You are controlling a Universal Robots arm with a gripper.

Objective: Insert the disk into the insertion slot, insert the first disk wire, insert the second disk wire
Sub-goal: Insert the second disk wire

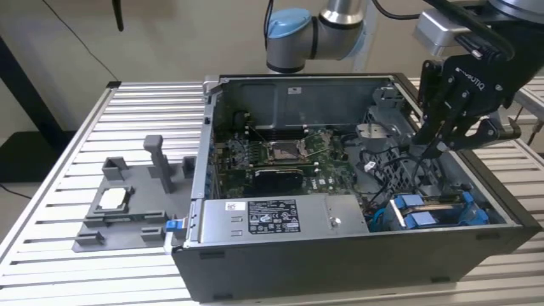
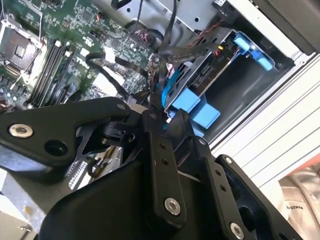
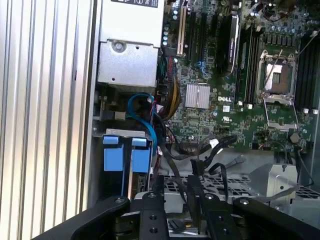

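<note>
The disk (image 1: pixel 437 205) lies in its blue frame (image 1: pixel 409 211) inside the insertion slot (image 1: pixel 378 220), the grey drive cage at the case's front corner on the exterior view's right. Its blue end tabs (image 3: pixel 114 156) show in the first wrist view and its body (image 2: pixel 210 75) in the second wrist view. My gripper (image 1: pixel 429 150) hangs a little above and behind the cage, fingers part open and empty above the black cables. Blue and black cables (image 3: pixel 150 112) bunch beside the cage.
The open grey case (image 1: pixel 357 268) stands on a slatted metal table (image 1: pixel 85 127). Inside are the motherboard (image 1: pixel 289 153) and the silver power supply box (image 1: pixel 272 215). A grey fixture (image 1: pixel 127 210) holding a small silver part sits on the exterior view's left.
</note>
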